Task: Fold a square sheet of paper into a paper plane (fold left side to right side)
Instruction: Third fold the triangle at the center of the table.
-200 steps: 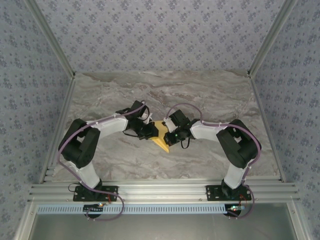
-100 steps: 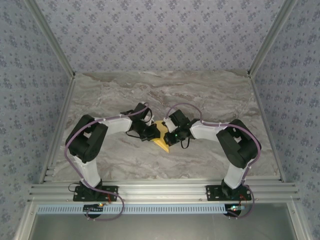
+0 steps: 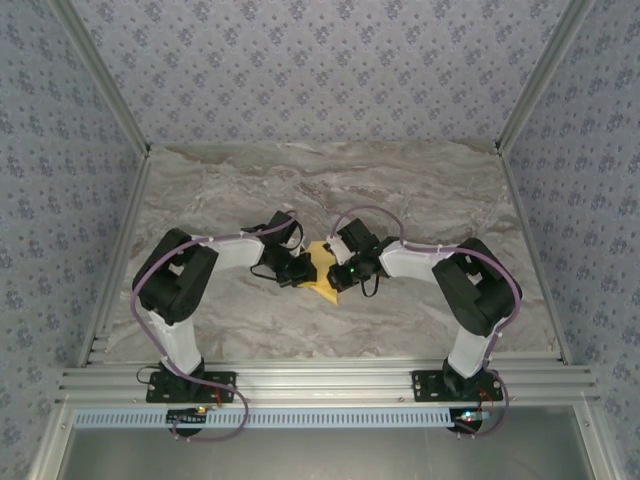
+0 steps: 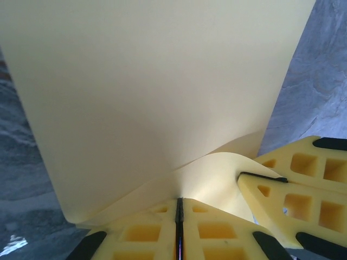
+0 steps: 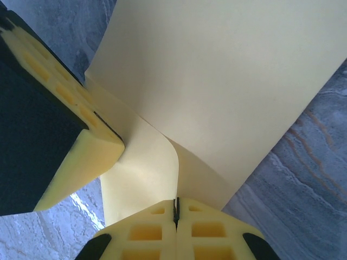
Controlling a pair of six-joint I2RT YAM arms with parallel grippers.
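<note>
Open tabletop (image 3: 330,180) beyond the paper (image 3: 323,290)

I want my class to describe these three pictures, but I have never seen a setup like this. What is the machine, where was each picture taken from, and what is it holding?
The machine is two robot arms bolted at the near edge of a marble-patterned table. The wide picture looks down from above and behind them. The other two pictures come from a camera on each wrist, so the yellow blocks at the bottom are that arm's own fingers. Between the arms is a yellow sheet of paper, curved upward. The left tool and the right tool are both pinched shut on it, close together.
</note>
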